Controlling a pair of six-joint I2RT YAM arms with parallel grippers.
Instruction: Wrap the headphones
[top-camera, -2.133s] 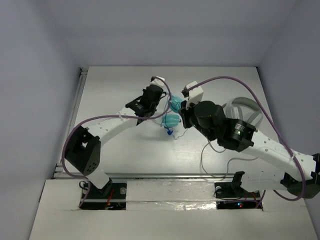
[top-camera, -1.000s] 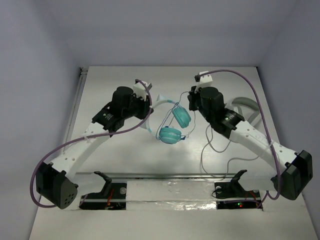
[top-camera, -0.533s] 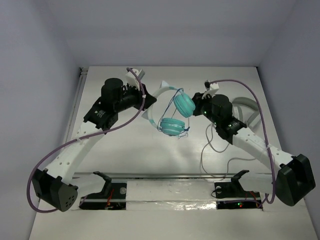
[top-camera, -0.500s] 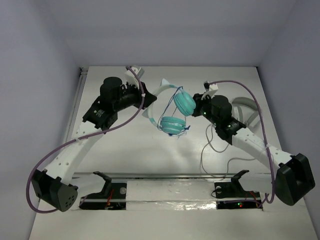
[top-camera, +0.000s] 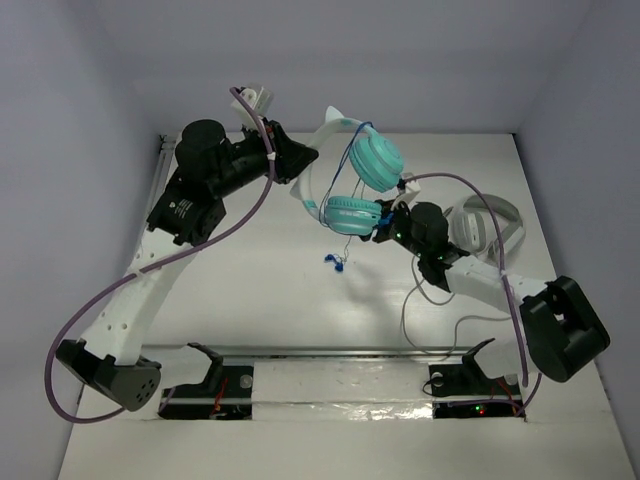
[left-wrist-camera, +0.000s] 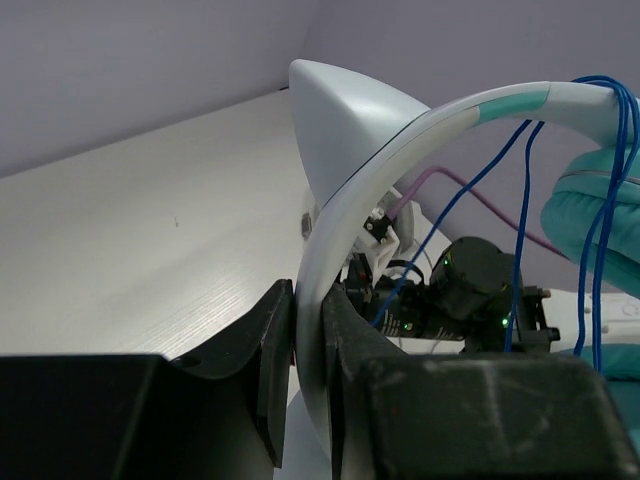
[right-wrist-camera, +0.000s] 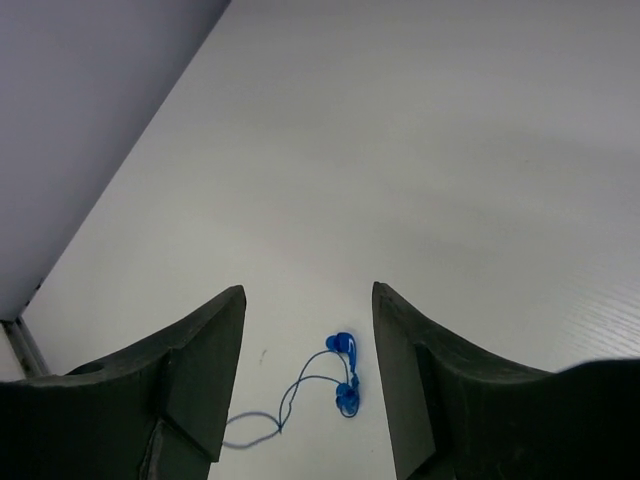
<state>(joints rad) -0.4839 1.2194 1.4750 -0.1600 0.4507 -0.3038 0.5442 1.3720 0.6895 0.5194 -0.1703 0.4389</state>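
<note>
The headphones hang in the air, teal earcups (top-camera: 375, 158) to the right and white headband (top-camera: 322, 135) curving left. My left gripper (top-camera: 305, 163) is shut on that headband (left-wrist-camera: 400, 150), which runs up between its jaws (left-wrist-camera: 310, 335). Thin blue cord (left-wrist-camera: 520, 180) loops over the band beside one earcup (left-wrist-camera: 590, 210). The cord's loose end (top-camera: 335, 263) lies on the table. My right gripper (top-camera: 378, 230) sits low under the earcups, open and holding nothing. In the right wrist view the cord's end (right-wrist-camera: 343, 375) lies on the table beyond the open gripper (right-wrist-camera: 308, 295).
Larger grey-white headphones (top-camera: 485, 225) lie on the table at the right behind my right arm, their grey cable (top-camera: 415, 305) trailing toward the near edge. A rail (top-camera: 155, 195) runs along the table's left side.
My left arm has lifted the headphones higher and toward the back. The right gripper has opened, let the cord go and dropped lower beneath the earcups; the cord's end now rests on the table.
</note>
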